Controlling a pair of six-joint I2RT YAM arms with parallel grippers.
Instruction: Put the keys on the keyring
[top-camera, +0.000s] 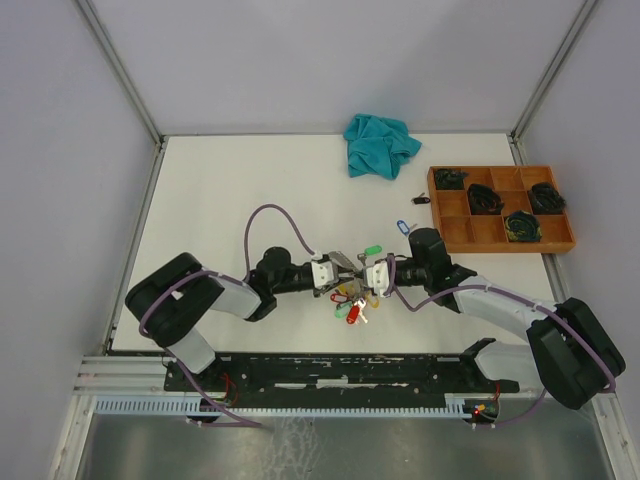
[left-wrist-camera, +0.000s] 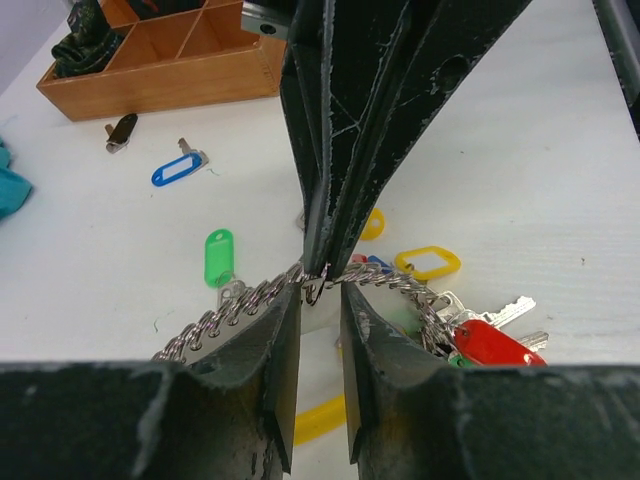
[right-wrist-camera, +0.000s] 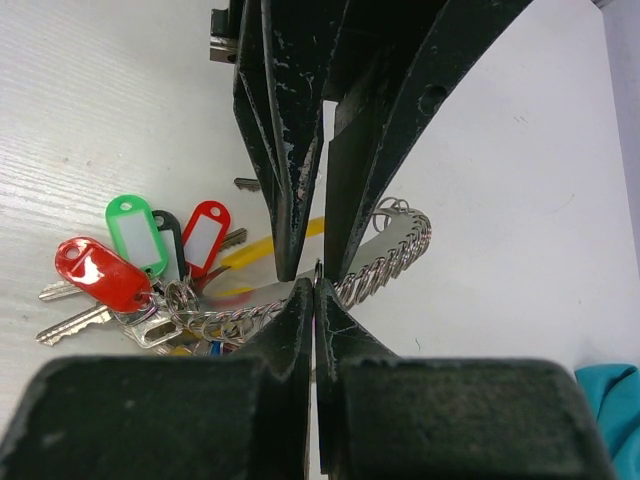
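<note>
While the right gripper pinches its fingers shut on the keyring, a silver chain-like loop at the middle of the table, the left gripper meets it nose to nose. Its fingers stand partly apart, straddling the same spot without clearly clamping anything. Most keys hang bunched on the loop, with red, green and yellow tags. A green-tagged key lies just beside the ring; whether it is threaded I cannot tell. A blue-tagged key lies loose near the wooden tray. This looks like the ring-opening step. Next, the left fingers probably need to hold the loop's end while a loose key is fetched.
</note>
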